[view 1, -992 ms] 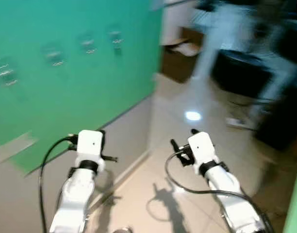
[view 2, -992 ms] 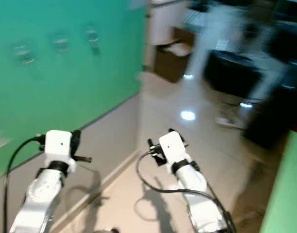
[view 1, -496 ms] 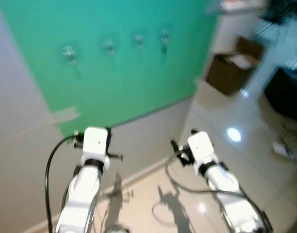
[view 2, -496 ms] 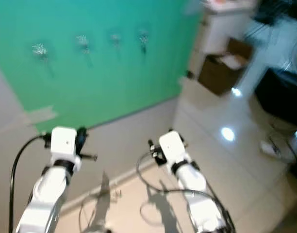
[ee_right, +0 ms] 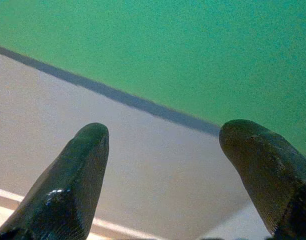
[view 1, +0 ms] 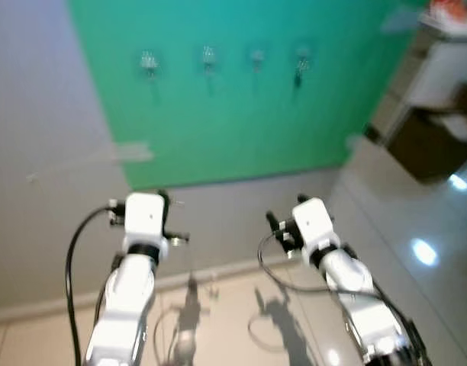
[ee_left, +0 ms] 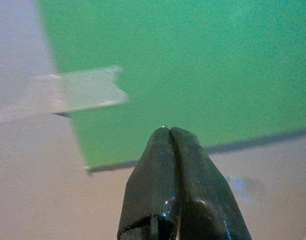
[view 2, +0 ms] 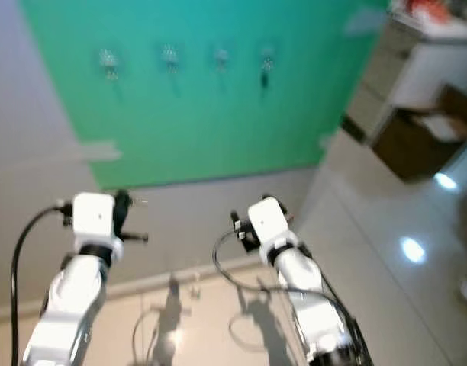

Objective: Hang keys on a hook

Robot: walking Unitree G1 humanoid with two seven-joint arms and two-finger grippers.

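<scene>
room: a grey wall (view 1: pixel 50 152) carrying a large green panel (view 1: pixel 241 99); a strip of pale tape (view 1: pixel 134 152) fixes the panel's lower left corner to the wall, above and just ahead of the left hand. pale glossy tiled floor (view 1: pixel 233 313) beneath both arms, with their shadows and light glare on it. off to the right hand's side, a white cabinet (view 1: pixel 447 53) and a dark brown box (view 1: pixel 436 137), both blurred.

hooks: a row of four small hooks (view 1: pixel 208 55) high on the green panel, well above and ahead of both hands. a dark item, likely the keys (view 1: pixel 298 75), hangs from the rightmost hook, the one nearest above the right hand; blur prevents a firmer reading.

left hand (ee_left: pixel 170 129): raised before the wall below the panel's lower edge; the wrist view shows its two black fingers pressed together at the tips, a small shiny item just visible between them, pointing at the panel's lower border and the tape.

right hand (ee_right: pixel 160 140): raised at similar height, towards the panel's lower right; the wrist view shows its fingers (ee_right: pixel 78 185) spread wide apart, holding nothing, with the panel's dark lower edge and grey wall between them.

head views give the hooks, the floor and the furniture; wrist views give finger state.
</scene>
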